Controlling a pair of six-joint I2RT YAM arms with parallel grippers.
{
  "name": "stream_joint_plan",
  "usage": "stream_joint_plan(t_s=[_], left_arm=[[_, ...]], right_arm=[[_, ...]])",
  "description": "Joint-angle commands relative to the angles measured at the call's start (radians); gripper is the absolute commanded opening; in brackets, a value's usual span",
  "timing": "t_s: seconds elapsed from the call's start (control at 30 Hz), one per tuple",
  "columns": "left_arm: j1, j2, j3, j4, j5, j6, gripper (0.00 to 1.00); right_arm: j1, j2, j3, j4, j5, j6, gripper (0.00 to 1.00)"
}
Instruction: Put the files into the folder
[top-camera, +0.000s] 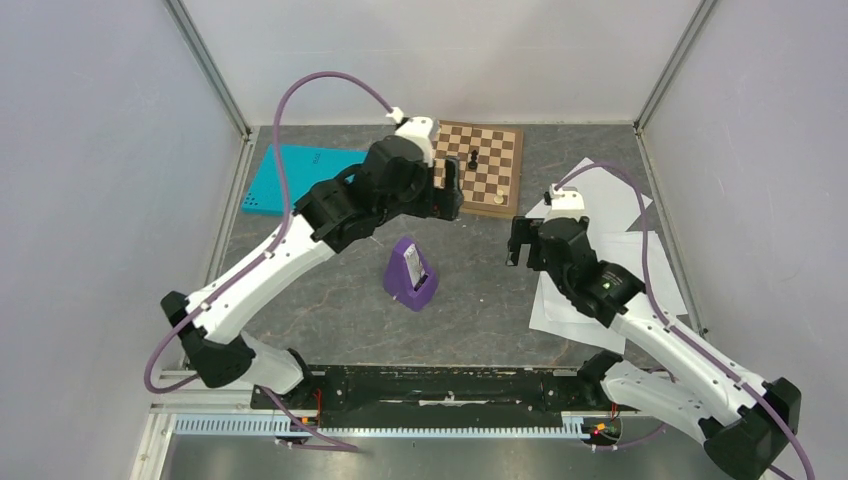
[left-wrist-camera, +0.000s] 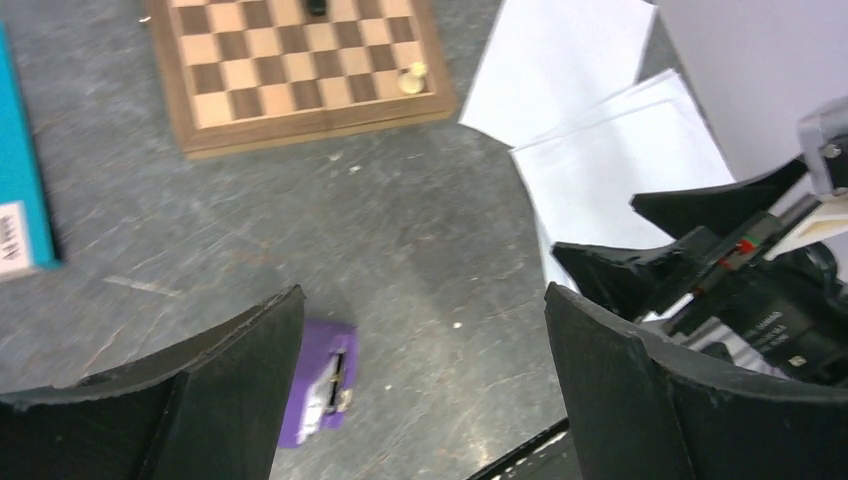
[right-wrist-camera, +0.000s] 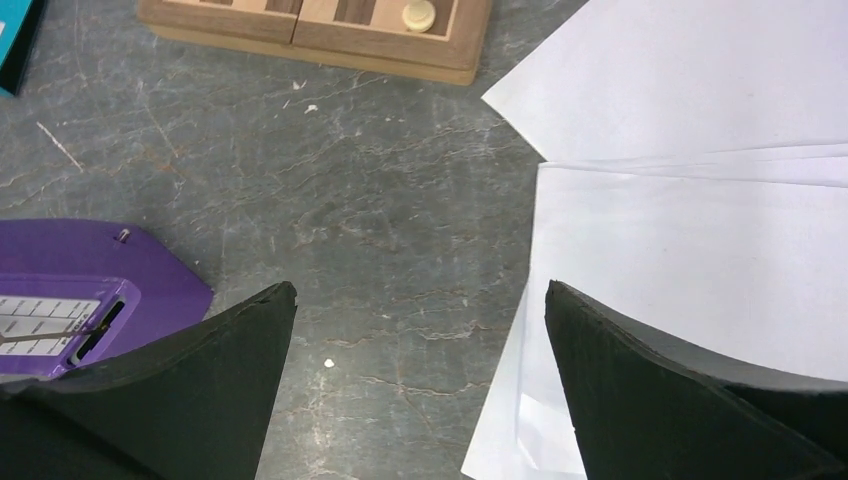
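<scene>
The files (top-camera: 618, 205) are several white sheets lying fanned out, overlapping, on the right of the table, also seen in the right wrist view (right-wrist-camera: 700, 230) and the left wrist view (left-wrist-camera: 600, 150). The folder (top-camera: 288, 178) lies closed and flat at the back left, teal with a small white label (left-wrist-camera: 12, 245). My left gripper (top-camera: 452, 188) hangs open above the table beside the chessboard's near left edge, holding nothing (left-wrist-camera: 420, 340). My right gripper (top-camera: 518, 243) is open and empty just left of the sheets, its right finger (right-wrist-camera: 660, 390) over their edge.
A wooden chessboard (top-camera: 488, 162) with a dark piece and a light pawn sits at the back middle. A purple wedge-shaped metronome (top-camera: 410, 275) stands in the middle between the arms. Grey walls enclose the table on three sides.
</scene>
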Motion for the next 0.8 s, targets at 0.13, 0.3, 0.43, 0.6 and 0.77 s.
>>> stream_joint_plan(t_s=[0.13, 0.3, 0.43, 0.6, 0.77], left_arm=[[-0.142, 0.250, 0.212, 0.049, 0.034, -0.015, 0.95], [-0.188, 0.418, 0.274, 0.071, 0.052, -0.059, 0.95], [-0.219, 0.533, 0.283, 0.095, 0.054, -0.091, 0.95], [-0.242, 0.623, 0.237, 0.125, 0.040, -0.105, 0.95], [-0.238, 0.668, 0.183, 0.136, 0.027, -0.075, 0.95]], right_arm=[[0.001, -0.178, 0.102, -0.091, 0.183, 0.023, 0.98], [0.001, -0.262, 0.149, -0.154, 0.225, 0.039, 0.98], [0.001, -0.276, 0.157, -0.191, 0.228, 0.041, 0.98], [0.002, -0.275, 0.135, -0.203, 0.217, 0.047, 0.98], [0.000, -0.268, 0.115, -0.201, 0.202, 0.054, 0.98]])
